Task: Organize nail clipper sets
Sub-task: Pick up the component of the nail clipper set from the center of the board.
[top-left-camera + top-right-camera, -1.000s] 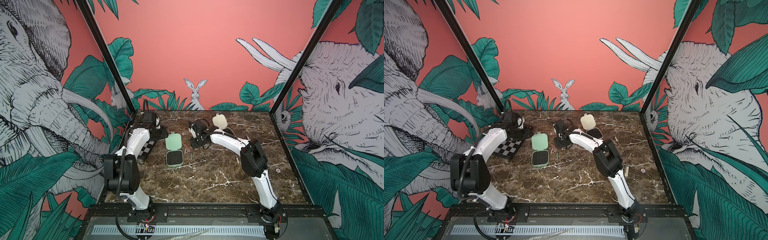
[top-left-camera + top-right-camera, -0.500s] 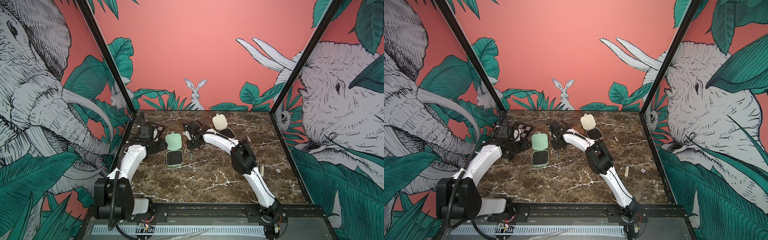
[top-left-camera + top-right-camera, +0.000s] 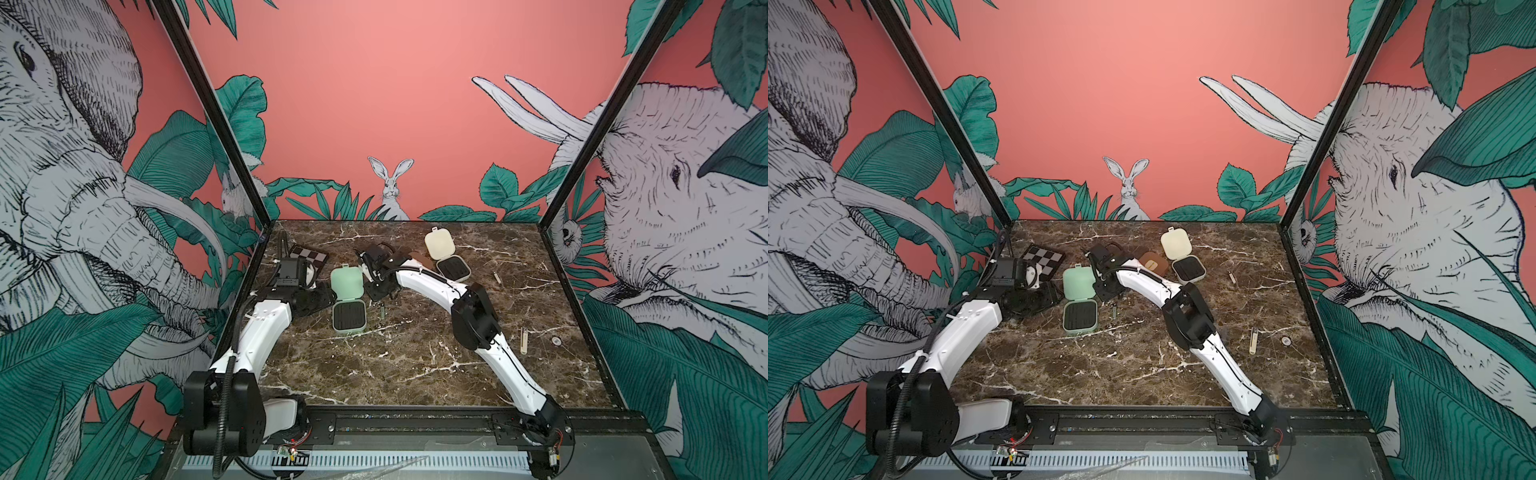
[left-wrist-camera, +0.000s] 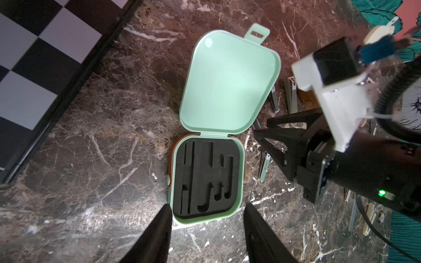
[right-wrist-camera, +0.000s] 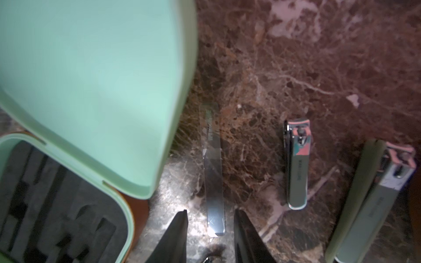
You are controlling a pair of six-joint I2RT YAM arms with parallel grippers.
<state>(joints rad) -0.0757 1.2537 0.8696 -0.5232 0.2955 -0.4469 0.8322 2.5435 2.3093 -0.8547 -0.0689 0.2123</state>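
Observation:
The mint green case (image 3: 348, 318) (image 3: 1079, 318) lies open, its lid (image 4: 227, 84) flat and its black insert (image 4: 206, 182) empty. A brown edge shows under its base. My left gripper (image 4: 207, 206) (image 3: 322, 297) is open, one fingertip at each near corner of that base. My right gripper (image 5: 209, 214) (image 3: 380, 291) is open beside the mint lid (image 5: 91, 79), with the end of a slim metal file (image 5: 213, 177) lying on the marble between its fingers, untouched. A small clipper (image 5: 297, 164) and a larger mint clipper (image 5: 373, 205) lie beside the file. The cream case (image 3: 453, 268) (image 3: 1188, 268) stands open farther back, the brown case (image 3: 1152, 262) next to it.
A black-and-grey checkerboard (image 3: 309, 255) (image 4: 34, 57) lies at the back left, behind my left arm. A cream tool (image 3: 524, 340), a short slim tool (image 3: 496, 277) and a small round piece (image 3: 556, 340) lie on the marble at the right. Walls close in three sides.
My left arm has drawn back from the checkerboard and its gripper now faces the mint case's base. The right gripper has shifted a little toward the mint lid.

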